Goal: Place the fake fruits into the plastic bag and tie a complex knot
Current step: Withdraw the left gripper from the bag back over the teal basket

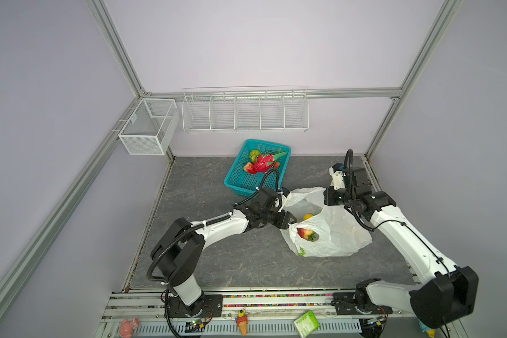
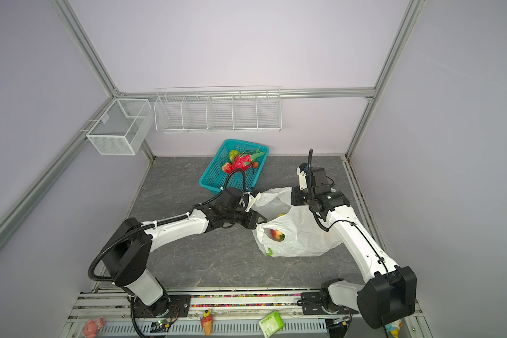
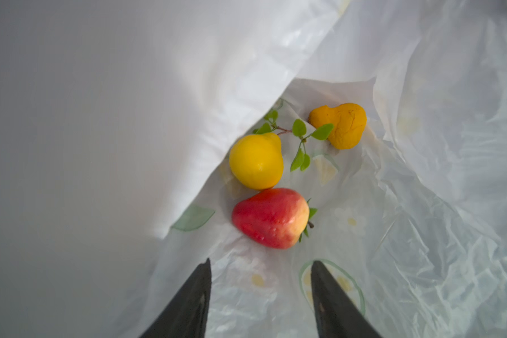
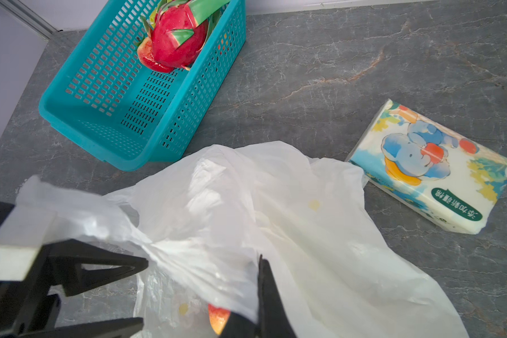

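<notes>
Plastic bag [image 1: 334, 234] lies on the grey table [image 1: 217, 263] with a strawberry [image 3: 271, 218], lemon [image 3: 256, 161] and orange fruit [image 3: 341, 124] inside. Left gripper [image 3: 259, 263] sits at its mouth, jaws apart and empty. Right gripper [image 4: 261, 263] is pinched tight on the bag's rim. Behind them, the teal basket [image 1: 240, 181] holds the dragon fruit [image 1: 263, 164], a second strawberry [image 1: 248, 168] and a green fruit [image 1: 254, 153].

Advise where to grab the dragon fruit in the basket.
Dragon fruit: pinch across the red body, straight down from above. It lies on its side in the basket, whose walls likely block side approaches; the green scales are thin.
</notes>
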Action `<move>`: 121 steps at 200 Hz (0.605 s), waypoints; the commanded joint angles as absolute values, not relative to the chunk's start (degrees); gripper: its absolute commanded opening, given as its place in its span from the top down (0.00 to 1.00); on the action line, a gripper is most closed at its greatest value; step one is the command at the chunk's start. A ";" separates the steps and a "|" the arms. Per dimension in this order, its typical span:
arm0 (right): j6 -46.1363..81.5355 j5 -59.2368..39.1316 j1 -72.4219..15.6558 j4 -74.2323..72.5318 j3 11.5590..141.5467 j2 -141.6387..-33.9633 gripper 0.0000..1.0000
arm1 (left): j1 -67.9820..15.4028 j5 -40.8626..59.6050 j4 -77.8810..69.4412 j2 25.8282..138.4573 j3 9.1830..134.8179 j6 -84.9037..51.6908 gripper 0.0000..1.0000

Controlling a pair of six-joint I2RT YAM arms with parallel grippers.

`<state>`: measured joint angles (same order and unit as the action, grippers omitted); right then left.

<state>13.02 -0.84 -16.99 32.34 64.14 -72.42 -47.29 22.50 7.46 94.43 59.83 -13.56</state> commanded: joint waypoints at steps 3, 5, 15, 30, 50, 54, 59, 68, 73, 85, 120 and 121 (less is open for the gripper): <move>11.89 0.01 -16.66 33.18 63.28 -71.72 0.94 | -47.26 20.42 17.75 89.26 57.79 -7.52 0.47; 11.87 0.00 -16.67 33.10 63.28 -71.76 0.94 | -47.28 19.96 18.35 88.83 57.71 -7.22 0.47; 11.90 -0.07 -16.70 33.09 63.43 -71.94 0.94 | -47.20 17.61 21.08 86.08 57.36 -6.37 0.47; 11.93 -0.28 -16.64 32.94 63.71 -72.15 0.94 | -46.96 15.16 24.24 81.81 57.13 -5.20 0.47; 11.97 -0.56 -16.62 32.72 63.81 -72.32 0.94 | -46.15 9.87 26.11 75.92 57.56 -6.03 0.47; 11.96 -0.59 -16.56 32.77 63.81 -72.33 0.94 | -46.07 8.13 25.71 74.73 57.52 -6.20 0.46; 12.01 -0.57 -16.54 32.78 63.87 -72.27 0.94 | -45.90 5.90 24.65 73.29 57.31 -6.24 0.46; 11.96 -0.62 -16.55 32.70 63.90 -72.30 0.93 | -45.31 1.54 21.08 71.27 56.35 -6.88 0.45; 11.95 -0.62 -16.53 32.77 63.83 -72.23 0.94 | -44.70 -1.11 19.47 70.63 56.25 -7.41 0.44; 12.01 -0.78 -16.55 32.70 63.81 -72.19 0.94 | -42.15 -5.31 16.85 70.81 57.38 -9.80 0.41; 11.83 -1.06 -16.53 32.70 63.90 -72.21 0.94 | -34.39 -10.73 14.83 82.22 66.97 -11.47 0.38; 11.85 -1.06 -16.53 32.70 63.90 -72.23 0.94 | -34.20 -10.90 14.89 82.68 67.46 -11.27 0.38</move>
